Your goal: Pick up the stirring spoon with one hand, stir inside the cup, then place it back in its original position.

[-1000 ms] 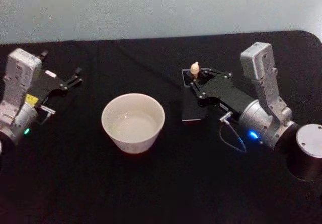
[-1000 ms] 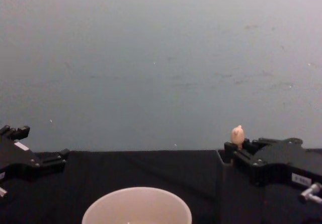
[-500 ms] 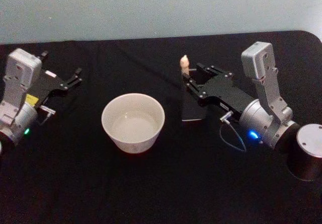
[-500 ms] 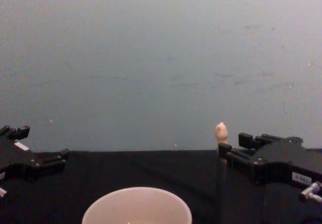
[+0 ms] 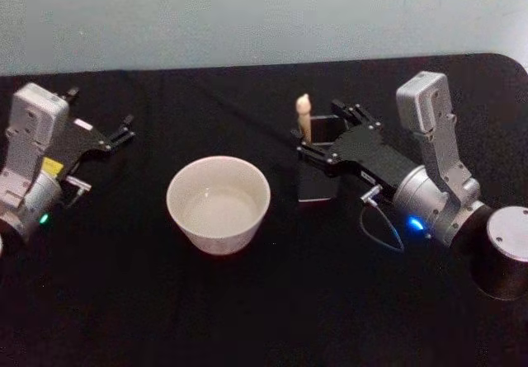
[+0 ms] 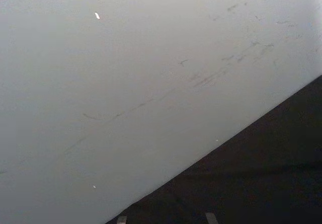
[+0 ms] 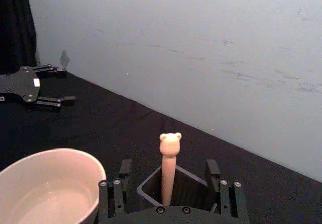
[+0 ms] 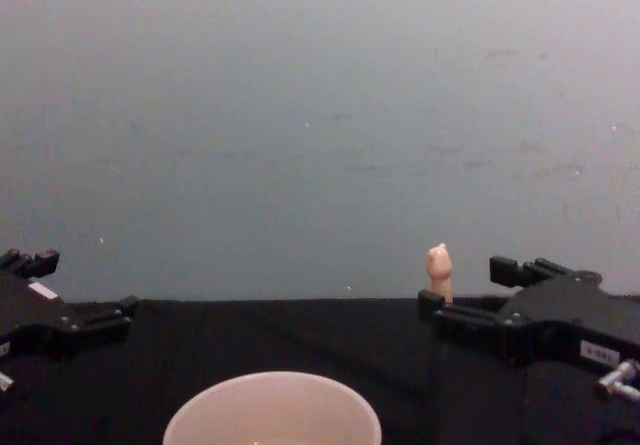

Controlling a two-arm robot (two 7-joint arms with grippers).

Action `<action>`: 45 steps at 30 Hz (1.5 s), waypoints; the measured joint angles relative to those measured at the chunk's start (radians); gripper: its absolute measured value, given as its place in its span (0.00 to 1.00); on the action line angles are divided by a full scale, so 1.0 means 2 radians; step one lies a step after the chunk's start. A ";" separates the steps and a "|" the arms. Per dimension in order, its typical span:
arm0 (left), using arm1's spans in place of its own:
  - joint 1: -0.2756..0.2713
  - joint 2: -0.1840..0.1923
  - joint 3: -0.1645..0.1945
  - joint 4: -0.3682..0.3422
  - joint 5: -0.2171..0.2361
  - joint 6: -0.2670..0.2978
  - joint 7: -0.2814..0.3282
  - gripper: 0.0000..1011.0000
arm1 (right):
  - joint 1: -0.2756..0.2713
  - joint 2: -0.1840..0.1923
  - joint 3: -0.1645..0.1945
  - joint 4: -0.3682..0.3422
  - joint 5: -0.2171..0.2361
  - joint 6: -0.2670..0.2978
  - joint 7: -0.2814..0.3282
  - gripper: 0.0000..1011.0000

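Spread jaws of the right gripper (image 7: 169, 191) are opening astride the stirring spoon (image 7: 169, 166), stood upright in its dark holder (image 5: 320, 181) at three o'clock of the cup (image 5: 218, 203), releasing it there; the left gripper (image 5: 120, 132) is parked at nine o'clock.

We can't read any text here; the small white label on the right gripper (image 8: 470, 300) is too tiny to decipher.

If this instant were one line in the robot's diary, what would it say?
right gripper: open, straddling stirring spoon | spoon: upright in dark holder box | cup: left of box, untouched | left gripper: parked far left
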 joint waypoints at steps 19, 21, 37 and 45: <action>0.000 0.000 0.000 0.000 0.000 0.000 0.000 0.99 | 0.006 -0.011 0.035 -0.012 0.023 -0.030 -0.011 0.99; 0.000 0.000 0.000 0.000 0.000 0.000 0.000 0.99 | 0.008 -0.014 0.043 -0.012 0.024 -0.034 -0.019 0.99; 0.000 0.000 0.000 0.000 0.000 0.000 0.000 0.99 | 0.026 -0.026 0.070 0.071 -0.058 -0.002 -0.094 0.99; 0.000 0.000 0.000 0.000 0.000 0.000 0.000 0.99 | 0.030 -0.031 0.069 0.090 -0.069 0.007 -0.092 0.99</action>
